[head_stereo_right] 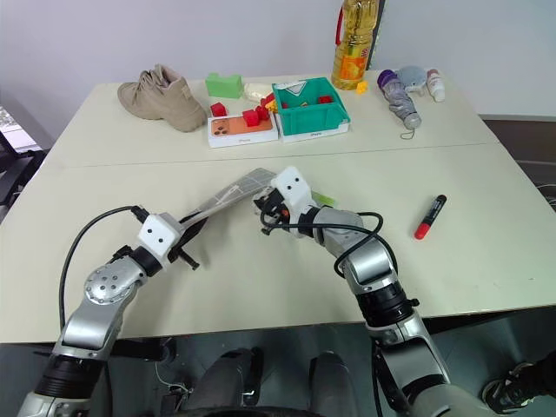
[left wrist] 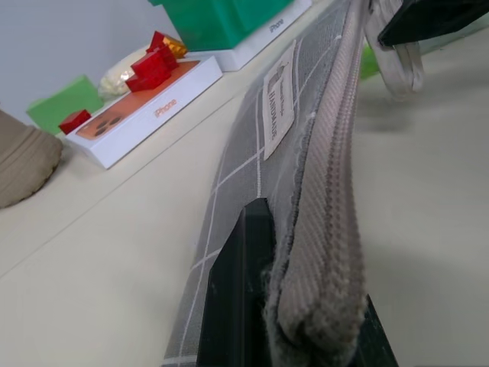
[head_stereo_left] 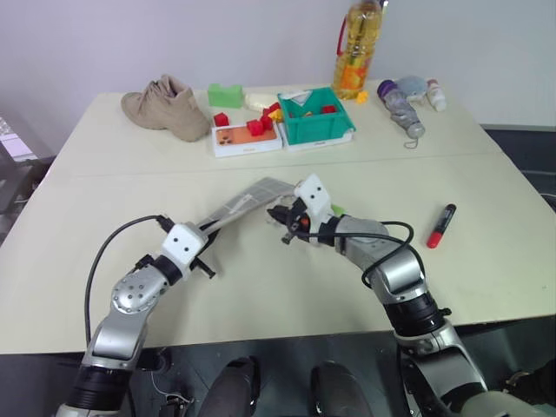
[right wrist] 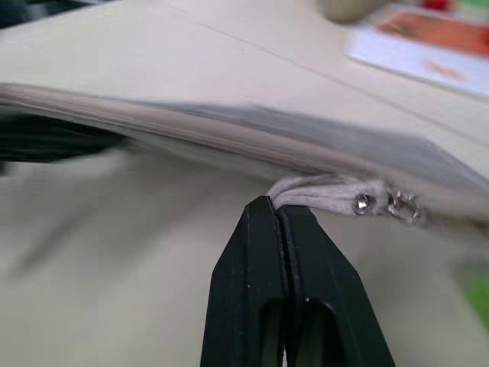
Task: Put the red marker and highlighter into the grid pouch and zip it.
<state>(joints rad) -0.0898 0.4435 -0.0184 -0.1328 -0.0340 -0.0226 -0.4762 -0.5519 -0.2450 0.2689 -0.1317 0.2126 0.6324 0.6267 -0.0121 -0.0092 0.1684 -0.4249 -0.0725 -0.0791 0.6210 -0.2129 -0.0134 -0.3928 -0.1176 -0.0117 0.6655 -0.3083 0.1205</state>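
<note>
At the middle of the cream table, the robot holds the grid pouch between its two arms, the grey fabric lifted off the surface and stretched from one gripper toward the other. The left gripper has its black fingers clamped on the near end of the pouch, pinching the fabric just under the zipper band; the white centre label shows on the pouch's side in the left wrist view. The right gripper sits at the pouch's far end, its two fingers pressed fully together beside the looped pull cord, whose small metal ends glint just beside the fingertips. A sliver of the lime-green highlighter peeks out from behind the right wrist, next to the pouch; whether it lies inside or on the table cannot be told. The red marker lies on the table well apart, off to the robot's right. Along the back of the table stand a tan shoe, a white box with red blocks, a green bin, a green foam block and a bottle of oil.
</note>
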